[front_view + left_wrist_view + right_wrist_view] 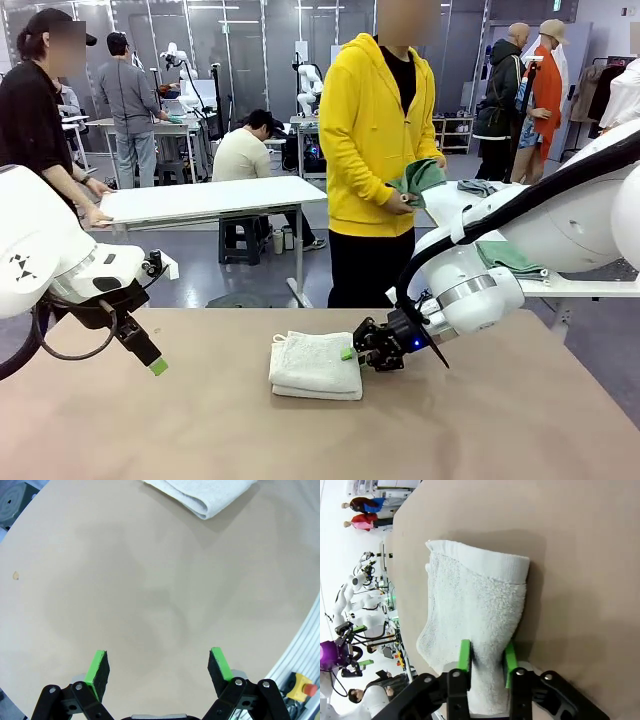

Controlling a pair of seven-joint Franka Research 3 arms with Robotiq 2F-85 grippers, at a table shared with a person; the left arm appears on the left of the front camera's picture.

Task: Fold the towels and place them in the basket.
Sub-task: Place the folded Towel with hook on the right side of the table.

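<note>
A pale grey-white towel (315,364) lies folded on the tan table (300,440), near its middle. My right gripper (352,352) reaches in from the right and is shut on the towel's right edge. In the right wrist view the green pads of the right gripper (487,662) pinch the towel (475,610). My left gripper (150,358) hangs open above the table's left part, well apart from the towel. The left wrist view shows that gripper (159,670) with nothing between its fingers and the towel (200,495) at the top edge. The basket is out of view.
A person in a yellow hoodie (375,120) stands at the far side holding a green towel (420,178) in both hands. More cloth (505,255) lies on a white table behind my right arm. Bare tabletop lies in front of the towel.
</note>
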